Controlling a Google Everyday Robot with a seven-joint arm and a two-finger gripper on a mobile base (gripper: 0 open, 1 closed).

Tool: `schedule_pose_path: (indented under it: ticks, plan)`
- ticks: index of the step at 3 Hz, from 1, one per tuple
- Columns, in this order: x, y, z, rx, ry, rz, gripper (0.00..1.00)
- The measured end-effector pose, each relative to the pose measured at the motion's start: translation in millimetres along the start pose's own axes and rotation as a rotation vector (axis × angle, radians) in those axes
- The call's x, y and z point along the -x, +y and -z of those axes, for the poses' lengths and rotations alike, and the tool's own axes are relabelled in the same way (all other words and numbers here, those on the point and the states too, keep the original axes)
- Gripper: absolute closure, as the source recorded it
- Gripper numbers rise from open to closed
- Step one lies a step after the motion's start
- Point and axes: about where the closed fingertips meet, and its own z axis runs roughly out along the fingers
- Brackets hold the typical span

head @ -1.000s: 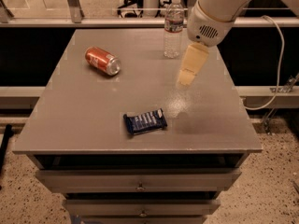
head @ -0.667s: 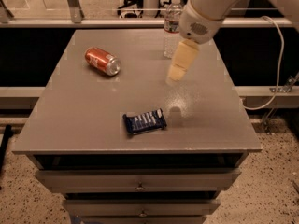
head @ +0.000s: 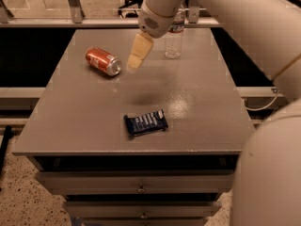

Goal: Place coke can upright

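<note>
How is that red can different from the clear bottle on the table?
The coke can lies on its side at the left. The water bottle stands upright near the far edge. The can is red-orange and opaque, while the bottle is clear plastic. The can also looks shorter than the bottle. Both rest on the grey table. The gripper hangs between them, nearer the can, touching neither.

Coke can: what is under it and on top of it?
The coke can lies on its side on the grey table; nothing rests on it. The gripper hovers beside it. Its underside is hidden.
</note>
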Motion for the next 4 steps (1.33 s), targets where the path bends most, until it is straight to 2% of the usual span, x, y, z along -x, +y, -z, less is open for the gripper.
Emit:
schedule_pose_path:
  ticks: [1,2,3,4]
  plan:
    - [39.1,-7.1,-25.8,0.011,-0.008,-0.053,0.0]
    - [80.1,-2.8,-50.9,0.029,-0.021,-0.092,0.0]
    - [112.0,5.5,-77.5,0.032,-0.015,-0.133,0.0]
    - [131.0,7.5,-100.9,0.027,0.007,-0.16,0.0]
